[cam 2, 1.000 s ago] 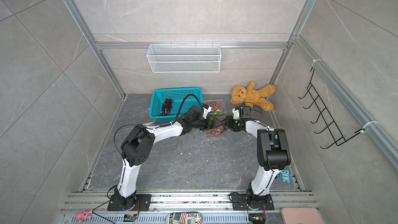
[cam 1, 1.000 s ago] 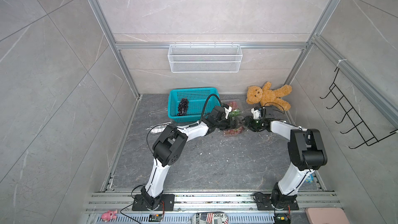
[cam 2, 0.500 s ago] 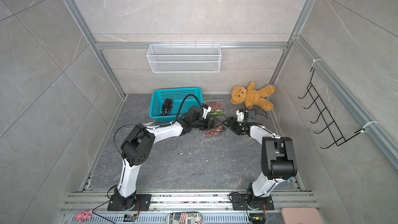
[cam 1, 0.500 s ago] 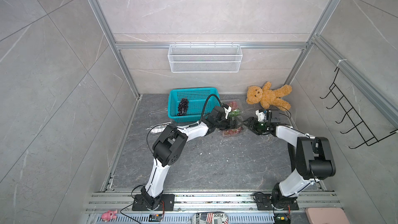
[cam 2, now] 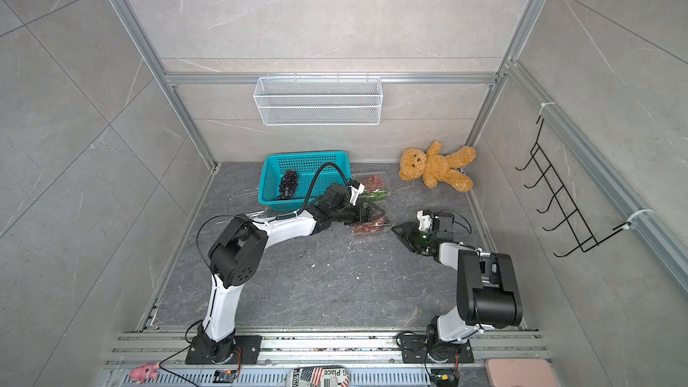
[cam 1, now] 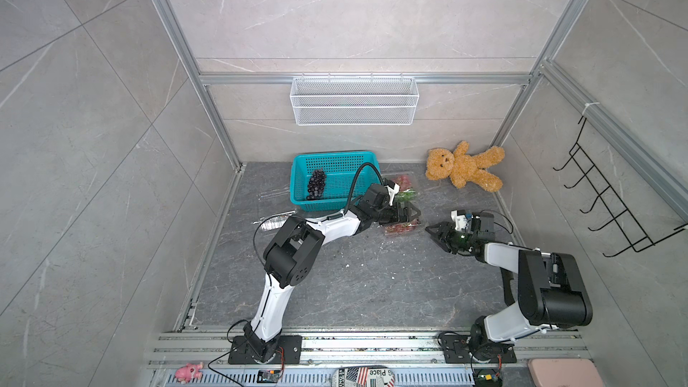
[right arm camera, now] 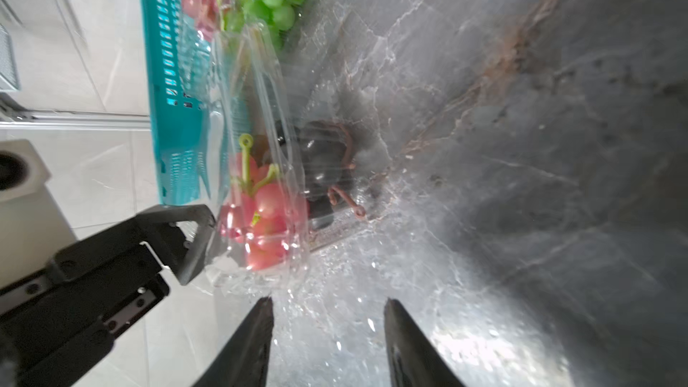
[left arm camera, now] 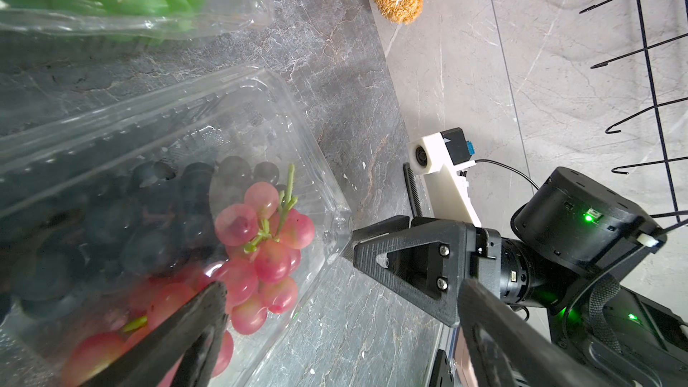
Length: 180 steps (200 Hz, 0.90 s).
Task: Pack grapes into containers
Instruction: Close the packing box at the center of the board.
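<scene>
A white wire mesh basket (cam 1: pixel 353 100) hangs on the back wall at upper centre in both top views, with a teal perforated basket (cam 1: pixel 332 155) on the dark stone floor (cam 1: pixel 353 292) below and a brown teddy bear (cam 1: pixel 463 167) lying right of it. A black hook rack (cam 1: pixel 610 204) hangs at the right; a pink toy (cam 1: pixel 188 370) lies at lower left.

The container (left arm camera: pixel 260 113) at the left of the left wrist view is thin clear plastic, glossy and ribbed; the reddish grapes (left arm camera: pixel 260 255) inside look smooth and waxy. My right gripper (right arm camera: pixel 327 303) has matt black plastic fingers (right arm camera: pixel 257 340), slightly rough. In a top view the floor (cam 1: pixel 353 284) looks like dark veined stone with a soft sheen, the basket (cam 1: pixel 335 167) perforated teal plastic, the teddy bear (cam 1: pixel 465 169) shaggy plush.
</scene>
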Tool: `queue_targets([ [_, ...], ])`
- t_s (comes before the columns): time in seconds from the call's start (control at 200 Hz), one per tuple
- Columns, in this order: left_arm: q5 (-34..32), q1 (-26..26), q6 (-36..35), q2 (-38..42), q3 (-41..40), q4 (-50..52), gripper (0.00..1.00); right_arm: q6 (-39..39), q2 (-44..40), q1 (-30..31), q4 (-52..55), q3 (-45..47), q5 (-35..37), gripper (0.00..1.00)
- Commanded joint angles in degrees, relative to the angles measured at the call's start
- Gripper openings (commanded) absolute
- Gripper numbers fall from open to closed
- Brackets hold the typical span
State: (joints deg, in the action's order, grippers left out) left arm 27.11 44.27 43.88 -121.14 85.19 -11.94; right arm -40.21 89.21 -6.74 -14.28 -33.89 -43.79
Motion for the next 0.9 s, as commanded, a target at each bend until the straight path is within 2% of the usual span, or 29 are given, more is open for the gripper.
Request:
queue_targets([
  [0.0, -0.7, 0.2, -1.0, 2.3, -1.3, 2.7, 0.99, -3.0, 1.5, -0.5, -6.4, 0.9, -1.9, 0.47],
  [0.359, -1.0, 0.2, -1.4, 2.5, -1.4, 3.1, 0.99, -6.0, 5.8, -1.0, -10.9, -0.2, -2.3, 0.33],
  [0.893, -1.0, 0.1, -1.4, 2.2, -1.5, 3.0, 0.99, -7.9, 8.3, -1.0, -13.6, -0.7, -2.8, 0.26],
])
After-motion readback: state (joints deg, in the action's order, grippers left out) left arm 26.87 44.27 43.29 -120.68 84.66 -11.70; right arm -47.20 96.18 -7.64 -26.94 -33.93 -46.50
